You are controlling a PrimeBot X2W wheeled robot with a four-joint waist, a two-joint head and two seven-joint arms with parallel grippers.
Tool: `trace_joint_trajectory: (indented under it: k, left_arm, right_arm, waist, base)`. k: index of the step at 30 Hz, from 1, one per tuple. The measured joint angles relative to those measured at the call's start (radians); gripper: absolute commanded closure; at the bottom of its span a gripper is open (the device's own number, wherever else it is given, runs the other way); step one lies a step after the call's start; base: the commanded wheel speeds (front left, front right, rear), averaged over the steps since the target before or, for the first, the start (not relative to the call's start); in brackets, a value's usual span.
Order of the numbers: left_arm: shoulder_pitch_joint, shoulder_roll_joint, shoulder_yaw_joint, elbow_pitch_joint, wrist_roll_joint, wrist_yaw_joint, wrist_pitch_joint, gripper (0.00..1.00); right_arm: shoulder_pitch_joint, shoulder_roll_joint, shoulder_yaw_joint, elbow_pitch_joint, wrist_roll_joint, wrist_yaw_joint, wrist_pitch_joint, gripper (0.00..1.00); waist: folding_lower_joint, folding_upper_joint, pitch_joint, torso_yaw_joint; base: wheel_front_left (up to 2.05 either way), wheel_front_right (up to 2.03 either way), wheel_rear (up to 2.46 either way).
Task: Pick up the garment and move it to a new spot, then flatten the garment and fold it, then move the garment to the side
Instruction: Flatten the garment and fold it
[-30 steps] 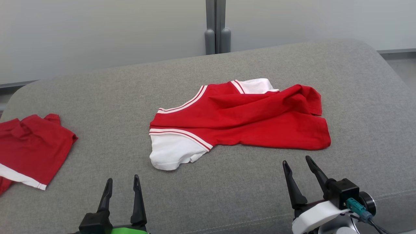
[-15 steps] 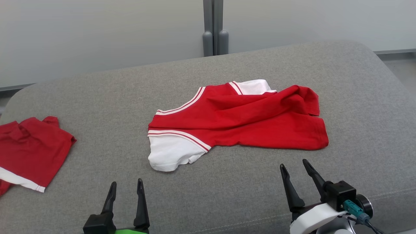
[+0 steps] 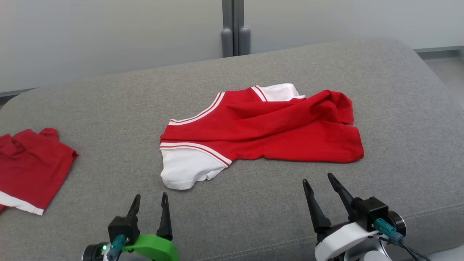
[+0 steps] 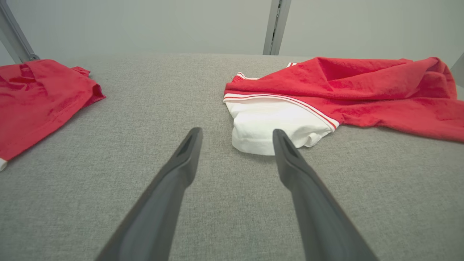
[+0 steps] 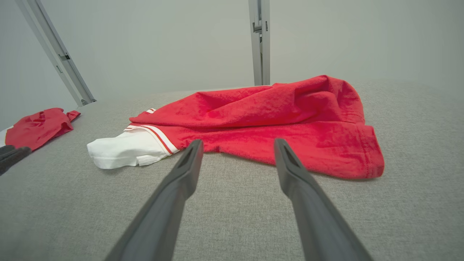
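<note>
Red crumpled cotton jersey with white striped sleeves [image 3: 275,130], lying at the middle of the grey fabric worktop [image 3: 108,108]. Near its front edge, left gripper [image 3: 150,195] and right gripper [image 3: 318,178], jaws spread, empty. Likely risk: pinching only the top fold, leaving the rest dragging.

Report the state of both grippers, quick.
Left gripper: open, empty, short of the garment.
Right gripper: open, empty, also clear of the garment.
</note>
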Motion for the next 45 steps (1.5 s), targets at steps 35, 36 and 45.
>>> trace_joint_trajectory:
  k: [35, 36, 45]
  left_arm:
    - [-0.330, 0.002, 0.032, 0.407, 0.033, -0.124, 0.000, 1.00]
    - [-0.320, 0.002, 0.035, 0.399, 0.033, -0.129, 0.000, 1.00]
    - [-0.213, 0.049, 0.056, 0.265, 0.044, -0.168, 0.000, 1.00]
  right_arm:
    - [-0.077, -0.017, 0.000, -0.011, 0.001, 0.000, 0.000, 0.00]
    - [-0.078, -0.019, -0.004, -0.009, 0.001, 0.000, 0.000, 0.00]
    - [-0.173, -0.029, -0.121, 0.144, 0.017, 0.000, 0.000, 0.00]
  waist:
    - [0.0000, 0.0000, 0.154, -0.078]
    - [0.0000, 0.0000, 0.153, -0.074]
    - [0.0000, 0.0000, 0.168, -0.040]
  base:
    - [0.00, 0.00, 0.00]
    - [0.00, 0.00, 0.00]
    - [0.00, 0.00, 0.00]
